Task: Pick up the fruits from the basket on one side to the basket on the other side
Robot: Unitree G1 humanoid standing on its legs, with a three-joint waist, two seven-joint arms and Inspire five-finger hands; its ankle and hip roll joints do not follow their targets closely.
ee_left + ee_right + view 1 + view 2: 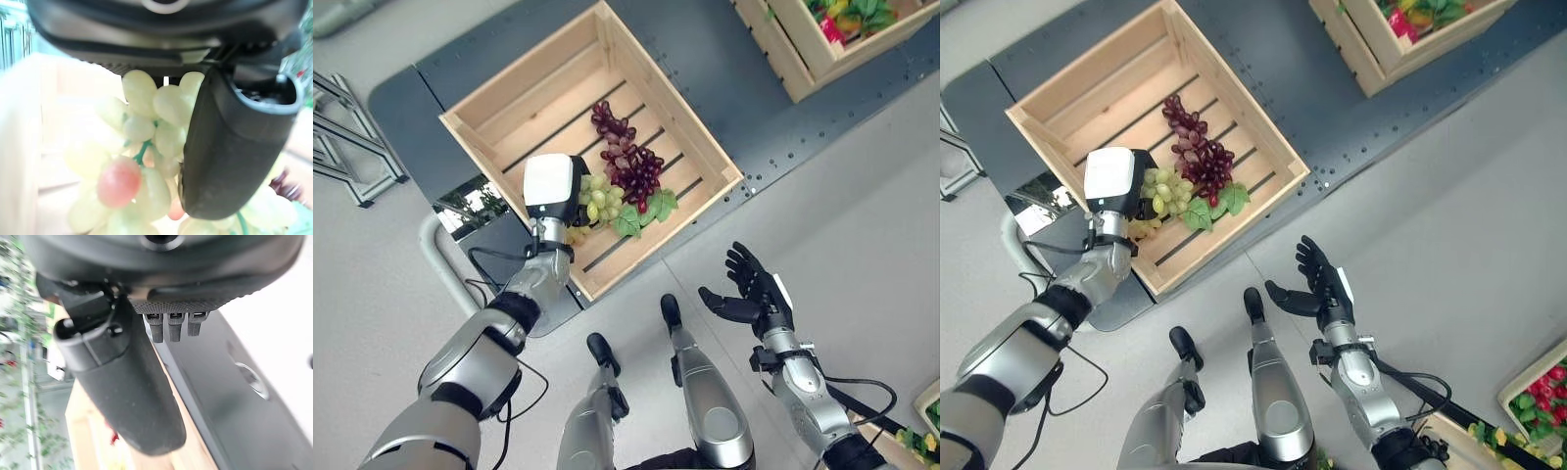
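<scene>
Pale green grapes (146, 142), one perhaps pinkish; dark purple grapes (628, 157); light wooden crate (509, 93).

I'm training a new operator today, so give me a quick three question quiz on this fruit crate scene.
1. True or false: the left hand is over the wooden crate.
2. Which fruit is against the left hand's thumb? A) green grapes B) purple grapes C) a banana
3. Fill in: the right hand hangs over the floor with its fingers ____.

Key: 1 true; 2 A; 3 open.
</scene>
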